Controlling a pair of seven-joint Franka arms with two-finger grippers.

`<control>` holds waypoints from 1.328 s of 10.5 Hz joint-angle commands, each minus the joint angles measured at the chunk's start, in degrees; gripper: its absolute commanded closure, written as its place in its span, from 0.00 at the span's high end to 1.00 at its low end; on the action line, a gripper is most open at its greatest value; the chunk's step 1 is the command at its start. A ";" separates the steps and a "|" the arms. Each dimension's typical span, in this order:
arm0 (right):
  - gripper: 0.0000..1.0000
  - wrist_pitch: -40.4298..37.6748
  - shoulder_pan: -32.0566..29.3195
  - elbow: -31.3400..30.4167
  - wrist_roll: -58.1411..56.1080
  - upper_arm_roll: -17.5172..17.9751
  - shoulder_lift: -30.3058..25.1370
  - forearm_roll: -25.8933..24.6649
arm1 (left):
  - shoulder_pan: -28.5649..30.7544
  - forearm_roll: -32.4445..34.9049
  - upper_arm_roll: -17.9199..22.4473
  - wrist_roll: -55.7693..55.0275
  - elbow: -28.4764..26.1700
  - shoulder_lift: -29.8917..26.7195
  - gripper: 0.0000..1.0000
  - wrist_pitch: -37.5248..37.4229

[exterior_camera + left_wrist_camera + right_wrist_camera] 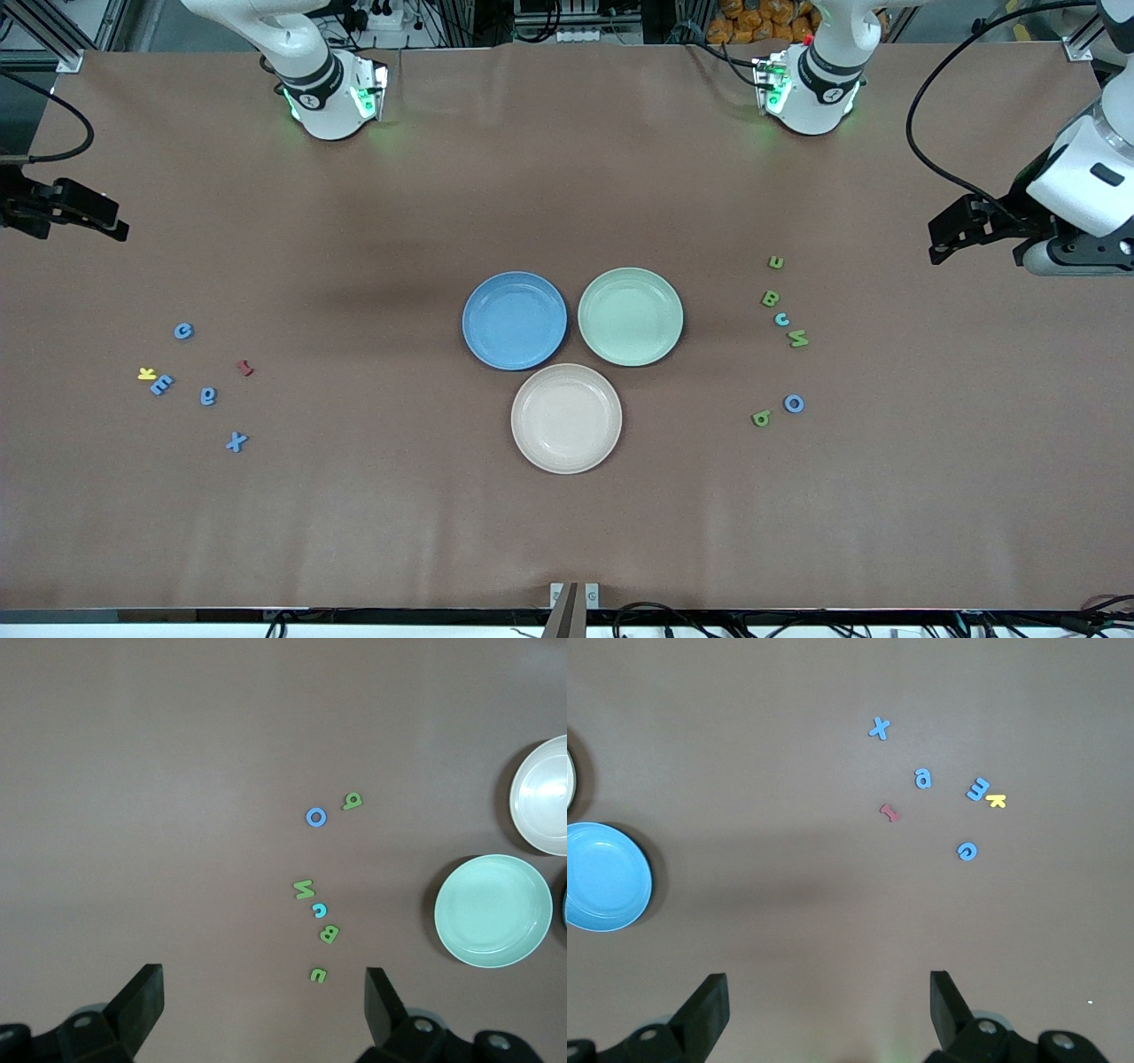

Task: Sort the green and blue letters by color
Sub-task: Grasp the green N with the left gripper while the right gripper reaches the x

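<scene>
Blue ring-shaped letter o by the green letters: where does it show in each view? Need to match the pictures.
Front view: small blue ring-shaped letter o lies toward the left arm's end of the table, beside the green letter p.
Left wrist view: the same blue o lies beside the green p, on the bare table.
Right wrist view: not in it.
Shared landmark: the pale green round plate, in the front and left wrist views.

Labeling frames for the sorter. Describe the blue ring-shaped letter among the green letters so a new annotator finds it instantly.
Start at the green plate and look toward the left arm's end of the table, where a loose line of small letters lies. At the end of that line nearest the front camera sit two letters side by side: the blue O and a green p. The O is a plain closed ring, darker blue than the light-blue c among the green letters.
</scene>
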 commanded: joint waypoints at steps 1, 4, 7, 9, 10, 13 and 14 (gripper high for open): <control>1.00 -0.10 0.87 0.21 0.92 -0.18 -0.10 -1.30 | -0.24 -1.09 0.11 0.42 -0.13 -0.02 1.00 -0.72; 1.00 -0.10 0.70 0.65 0.92 -0.44 -0.10 -0.95 | -0.41 -1.70 -0.77 -0.10 -2.23 1.73 1.00 -0.54; 1.00 1.47 0.78 0.56 0.84 -0.53 2.52 -1.04 | -0.94 -1.71 -2.00 -1.33 -12.73 2.36 1.00 9.33; 1.00 7.78 -0.36 0.21 0.75 -0.62 6.38 -0.69 | -0.41 -1.27 -2.53 -1.77 -23.73 2.88 1.00 23.13; 1.00 9.98 -0.71 0.30 0.83 -0.62 8.84 -0.77 | -0.33 -1.09 -2.44 -1.86 -27.26 4.54 1.00 28.15; 1.00 17.10 -4.30 0.56 0.83 -0.62 17.53 2.89 | -0.15 -1.09 -2.35 -5.09 -30.28 12.00 1.00 34.61; 1.00 19.30 -6.49 0.56 0.40 -0.71 20.52 7.96 | -0.15 -1.00 -2.27 -8.33 -30.28 13.68 1.00 34.70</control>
